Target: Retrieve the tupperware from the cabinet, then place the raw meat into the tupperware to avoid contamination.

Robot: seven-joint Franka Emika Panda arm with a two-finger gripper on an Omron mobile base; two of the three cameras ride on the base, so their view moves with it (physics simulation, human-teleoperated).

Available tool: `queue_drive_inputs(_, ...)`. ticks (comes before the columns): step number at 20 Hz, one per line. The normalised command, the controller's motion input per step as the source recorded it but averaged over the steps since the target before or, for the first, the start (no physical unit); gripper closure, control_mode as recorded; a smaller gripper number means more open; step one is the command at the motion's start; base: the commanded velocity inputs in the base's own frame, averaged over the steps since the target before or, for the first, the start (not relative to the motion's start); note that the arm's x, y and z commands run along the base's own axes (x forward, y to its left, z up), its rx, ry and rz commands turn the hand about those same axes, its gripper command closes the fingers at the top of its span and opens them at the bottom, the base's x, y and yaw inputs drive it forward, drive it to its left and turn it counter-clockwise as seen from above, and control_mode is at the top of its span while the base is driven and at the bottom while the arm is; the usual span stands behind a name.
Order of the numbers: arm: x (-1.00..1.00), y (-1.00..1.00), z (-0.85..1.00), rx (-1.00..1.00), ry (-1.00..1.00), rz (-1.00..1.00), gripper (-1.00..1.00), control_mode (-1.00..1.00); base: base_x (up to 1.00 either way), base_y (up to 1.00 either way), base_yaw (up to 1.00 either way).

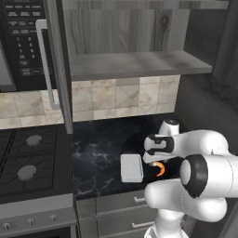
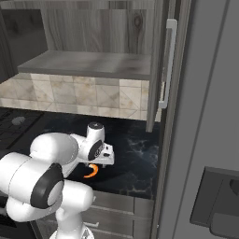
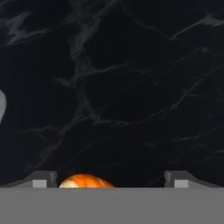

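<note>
The tupperware [image 1: 131,168], a pale shallow rectangular container, sits on the black marble counter [image 1: 97,153]. Just to its right lies the raw meat [image 1: 160,168], a small orange crescent. My gripper [image 1: 156,161] hangs low right over the meat, its jaws open and wide apart. In the hand view the meat [image 3: 86,180] shows at the bottom between the fingertips [image 3: 43,179], nearer the left one, with the gripper [image 3: 113,180] empty. From the right the meat [image 2: 91,172] lies just under the gripper [image 2: 96,164]. The cabinet [image 1: 135,62] stands open above, its shelf bare.
The open cabinet door [image 1: 58,69] with its bar handle juts out left of the counter. Beyond it are the black microwave [image 1: 18,42] and the stove [image 1: 28,158]. Another open door [image 2: 158,70] and a tall grey panel [image 2: 205,116] close the right side. Drawers [image 1: 121,209] run below.
</note>
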Motion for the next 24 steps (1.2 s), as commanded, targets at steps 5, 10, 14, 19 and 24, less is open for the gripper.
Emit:
queue_drive_inputs(5,-0.01,0.01,-0.26,-0.05,0.00,0.00,-1.00,-1.00,0.00,0.00,0.00)
queue_drive_inputs(10,-0.16,-0.04,-0.38,-0.02,0.00,0.00,-1.00,-1.00,0.00,0.00,0.00)
queue_drive_inputs(14,-0.04,-0.01,-0.05,0.00,0.00,0.00,-1.00,-1.00,0.00,0.00,0.00)
queue_drive_inputs(19,-0.07,0.00,0.06,0.01,-0.04,0.00,-1.00,-1.00,0.00,0.00,0.00)
queue_drive_inputs(24,-0.25,0.00,0.16,0.01,-0.11,0.00,-1.00,-1.00,0.00,0.00,0.00)
